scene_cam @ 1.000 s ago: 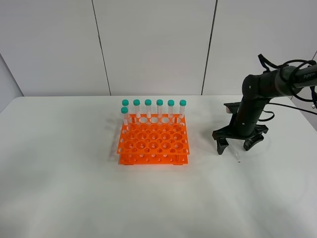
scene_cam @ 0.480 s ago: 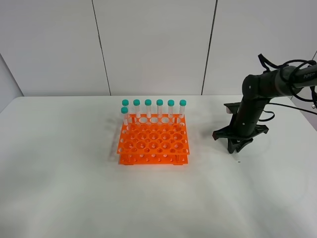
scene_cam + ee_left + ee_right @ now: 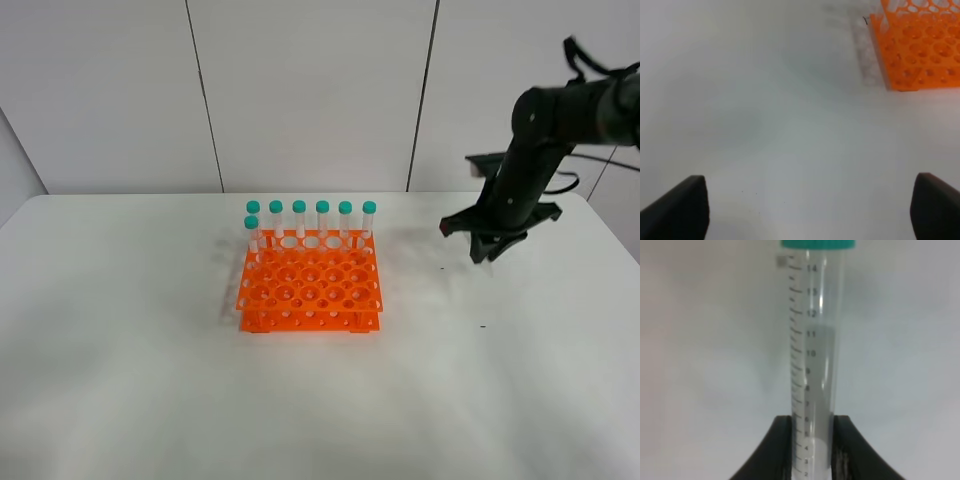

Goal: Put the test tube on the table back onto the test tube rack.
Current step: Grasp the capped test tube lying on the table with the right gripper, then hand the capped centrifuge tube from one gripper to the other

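The test tube (image 3: 812,340) is clear with graduation marks and a teal cap (image 3: 817,244). My right gripper (image 3: 812,440) is shut on its lower part. In the high view the right gripper (image 3: 487,247) hangs above the white table (image 3: 150,380), to the right of the orange test tube rack (image 3: 310,290); the tube does not show there. Several identical teal-capped tubes (image 3: 322,215) stand in the rack's back row and one at the left. My left gripper (image 3: 810,207) is open and empty over bare table, with the rack (image 3: 920,50) beyond it.
The right arm (image 3: 540,140) reaches in from the far right edge. A grey panelled wall (image 3: 300,90) stands behind the table. The left arm does not show in the high view.
The right gripper closed on the test tube lying on the table, then rose and moved back with it. The spot where the tube lay is now bare.
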